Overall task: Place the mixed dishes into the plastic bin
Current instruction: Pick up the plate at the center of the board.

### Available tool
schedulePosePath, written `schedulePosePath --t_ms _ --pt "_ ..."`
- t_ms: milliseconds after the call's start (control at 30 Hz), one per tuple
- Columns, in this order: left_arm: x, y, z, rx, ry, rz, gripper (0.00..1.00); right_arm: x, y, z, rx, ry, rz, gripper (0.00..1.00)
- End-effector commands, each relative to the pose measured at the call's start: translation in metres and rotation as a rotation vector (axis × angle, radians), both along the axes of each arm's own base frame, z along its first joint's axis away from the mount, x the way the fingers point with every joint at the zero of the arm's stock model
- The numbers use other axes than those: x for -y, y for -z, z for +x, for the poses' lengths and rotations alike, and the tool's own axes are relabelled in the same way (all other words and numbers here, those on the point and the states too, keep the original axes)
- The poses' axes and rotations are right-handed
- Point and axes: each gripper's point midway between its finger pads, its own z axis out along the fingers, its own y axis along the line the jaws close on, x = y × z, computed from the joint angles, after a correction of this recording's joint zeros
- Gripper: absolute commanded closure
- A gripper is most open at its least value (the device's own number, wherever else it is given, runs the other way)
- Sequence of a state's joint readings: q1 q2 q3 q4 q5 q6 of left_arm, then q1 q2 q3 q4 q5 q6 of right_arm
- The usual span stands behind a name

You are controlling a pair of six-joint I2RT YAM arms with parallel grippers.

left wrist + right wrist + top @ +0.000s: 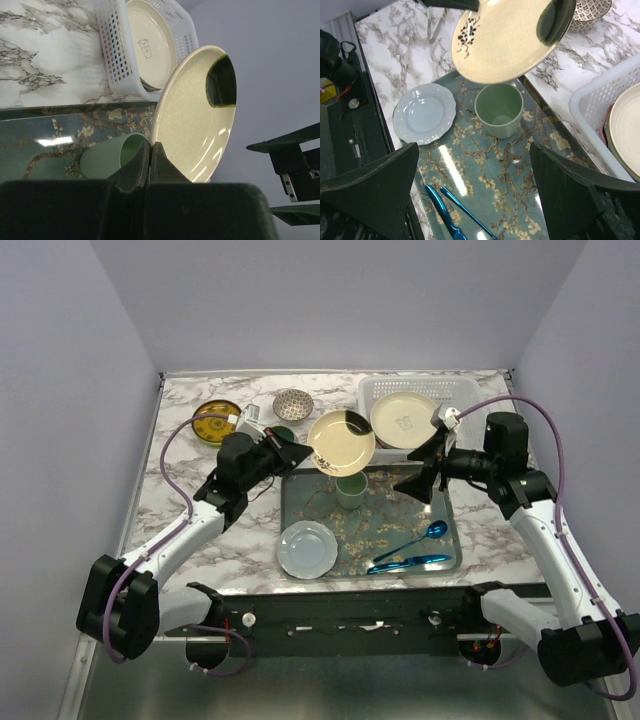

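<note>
Left pincer [300, 452]: jaws together, clamped on the near rim of the cream plate [342, 442], holding it up off the desk [330, 390].
Cream plate: tilted rather than flat, with its dark patch on the rim opposite the grip. It hangs just to the right of the left pincer, above the far edge of the tray [400, 525] and a green cup [351, 490].
Way to the bin: the bin [372, 390] lies just beside the plate, to the right and a little farther back. I'd judge it a short carry that way, with the plate laid flatter.
Bin: a white basket at the far right of the desk. A second plate [405, 420] lies flat inside.
Right pincer [420, 468]: jaws wide apart and holding nothing. It hovers by the bin's near edge, facing the held plate. It is nearer the bin, but the left one has the plate.
</note>
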State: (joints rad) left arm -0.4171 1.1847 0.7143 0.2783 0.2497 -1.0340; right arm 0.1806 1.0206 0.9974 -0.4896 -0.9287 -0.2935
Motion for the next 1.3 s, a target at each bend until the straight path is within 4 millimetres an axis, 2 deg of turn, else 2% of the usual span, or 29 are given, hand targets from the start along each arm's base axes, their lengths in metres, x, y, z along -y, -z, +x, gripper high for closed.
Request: schedulePosePath --t_ms 0,133,200,367,500,667,900,1000,1100,1133,1200,1233,1267 --pt "0.013 -0.027 0.002 0.108 -0.080 -0.022 1.00 0.002 -0.003 0.018 -0.068 0.111 0.069 0.00" --pt "0.034 -0.022 -0.005 0.104 -0.077 -0.016 1.00 0.003 -0.001 0.030 -0.152 0.212 0.129 0.00" --pt "0.045 -0.021 -0.009 0.107 -0.071 -0.016 1.00 0.008 -0.001 0.042 -0.205 0.321 0.171 0.00" --pt "0.058 -0.020 -0.013 0.110 -0.072 -0.015 1.00 0.021 0.003 0.061 -0.267 0.496 0.223 0.00" --pt "0.065 -0.020 -0.015 0.113 -0.076 -0.009 1.00 0.022 0.010 0.067 -0.293 0.531 0.237 0.01" --pt "0.075 -0.021 -0.021 0.117 -0.061 -0.009 1.00 0.019 0.026 0.070 -0.340 0.521 0.226 0.18" --pt "0.088 -0.018 -0.026 0.107 -0.039 -0.005 1.00 0.013 0.031 0.068 -0.363 0.479 0.232 0.37" --pt "0.092 -0.018 -0.027 0.109 -0.034 -0.002 1.00 0.011 0.030 0.067 -0.359 0.461 0.233 0.49" --pt "0.093 -0.019 -0.027 0.115 -0.033 0.005 1.00 0.010 0.031 0.067 -0.357 0.452 0.232 0.64" --pt "0.094 -0.019 -0.028 0.115 -0.031 0.006 1.00 0.010 0.032 0.067 -0.358 0.449 0.231 0.73" --pt "0.094 -0.019 -0.028 0.119 -0.029 0.010 1.00 0.010 0.032 0.067 -0.354 0.449 0.228 0.83" --pt "0.095 -0.020 -0.028 0.122 -0.027 0.009 1.00 0.010 0.033 0.068 -0.354 0.452 0.226 0.95" --pt "0.095 -0.020 -0.029 0.124 -0.025 0.010 1.00 0.011 0.033 0.068 -0.350 0.452 0.224 0.99"
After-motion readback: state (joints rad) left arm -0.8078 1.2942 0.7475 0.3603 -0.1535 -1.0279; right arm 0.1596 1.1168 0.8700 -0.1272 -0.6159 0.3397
